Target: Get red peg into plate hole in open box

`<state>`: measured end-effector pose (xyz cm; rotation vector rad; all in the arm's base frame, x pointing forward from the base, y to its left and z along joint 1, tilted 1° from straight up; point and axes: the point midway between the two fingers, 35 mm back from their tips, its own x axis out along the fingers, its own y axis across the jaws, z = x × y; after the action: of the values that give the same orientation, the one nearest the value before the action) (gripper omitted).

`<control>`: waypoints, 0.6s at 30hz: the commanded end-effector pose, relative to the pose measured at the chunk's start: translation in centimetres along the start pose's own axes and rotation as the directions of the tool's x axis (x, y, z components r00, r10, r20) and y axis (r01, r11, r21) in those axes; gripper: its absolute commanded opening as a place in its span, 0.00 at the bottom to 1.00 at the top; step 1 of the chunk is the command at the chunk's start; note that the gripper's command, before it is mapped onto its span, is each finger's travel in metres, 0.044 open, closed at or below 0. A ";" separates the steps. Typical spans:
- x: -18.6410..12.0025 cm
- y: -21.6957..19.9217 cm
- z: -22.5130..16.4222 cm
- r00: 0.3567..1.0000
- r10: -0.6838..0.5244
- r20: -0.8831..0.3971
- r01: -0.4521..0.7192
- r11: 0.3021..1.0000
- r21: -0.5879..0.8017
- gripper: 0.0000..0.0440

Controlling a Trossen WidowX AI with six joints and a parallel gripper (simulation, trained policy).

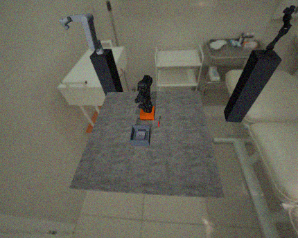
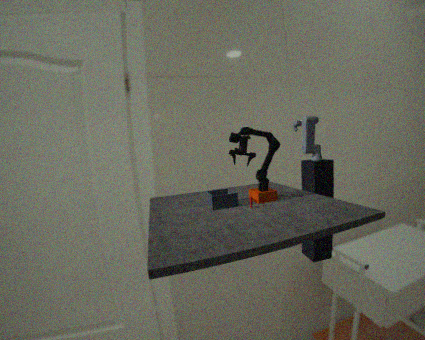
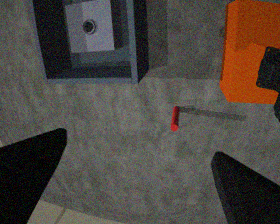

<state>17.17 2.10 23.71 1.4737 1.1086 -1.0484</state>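
A thin red peg (image 1: pixel 159 123) (image 2: pixel 251 202) (image 3: pixel 175 119) stands upright on the table, beside the orange base. The open blue-grey box (image 1: pixel 140 142) (image 2: pixel 224 201) (image 3: pixel 134 50) sits to one side of it. A pale plate (image 3: pixel 101 41) lies at the box's bottom, with a round dark-ringed hole (image 3: pixel 89 26) that looks empty. My gripper (image 2: pixel 241 164) (image 3: pixel 142 148) is wide open and empty. It hangs high above the table, fingers pointing down. In the wrist view the peg shows between and beyond the two fingertips, nearer the right one. In the top view the fingers are too dark to make out.
The arm's orange base (image 1: pixel 147 115) (image 2: pixel 264 196) (image 3: pixel 233 85) stands near the peg on the grey table (image 1: pixel 177 166) (image 2: pixel 209 237) (image 3: pixel 111 150). Past the table's back are a grey arm (image 1: pixel 90 31) (image 2: pixel 309 135) and a black arm (image 1: pixel 281 32), each on a dark pedestal.
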 end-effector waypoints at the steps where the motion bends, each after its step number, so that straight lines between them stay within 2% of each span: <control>1: 1.5 -0.5 -0.6 0.997 -0.069 0.029 0.071 0.995 -0.069 1.00; 9: 5.4 -1.7 -2.4 0.970 -0.221 0.103 0.242 0.930 -0.277 1.00; 18: 9.9 -4.0 -4.4 0.914 -0.342 0.219 0.406 0.784 -0.469 1.00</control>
<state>16.08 7.71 15.08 0.8443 1.4659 -1.0011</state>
